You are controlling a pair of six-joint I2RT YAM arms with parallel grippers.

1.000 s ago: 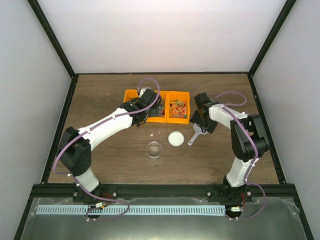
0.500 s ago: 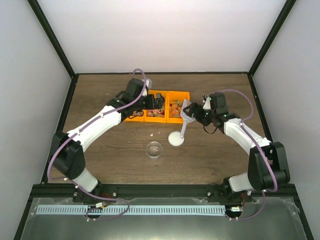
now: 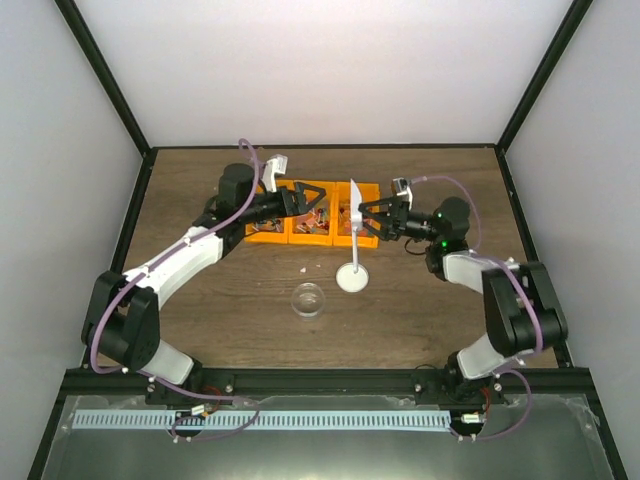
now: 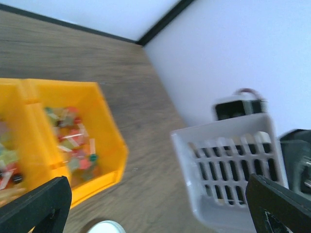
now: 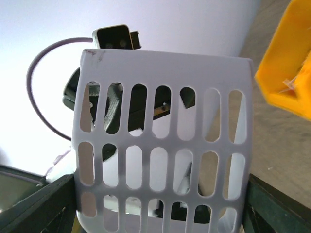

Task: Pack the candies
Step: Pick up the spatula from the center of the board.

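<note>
Near the tabletop's (image 3: 430, 310) far edge, right tool (image 3: 363, 217) is clutching the scoop (image 5: 160, 138), needing its mouth tipping into candies (image 4: 73, 141); left tool (image 3: 298, 200) is gaping.

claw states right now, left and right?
Left claw: open, holding nothing.
Right claw: closed on the grey slotted scoop.

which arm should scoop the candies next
Right. The right gripper holds the scoop by the orange bin of candies; the left gripper is open and empty.
</note>
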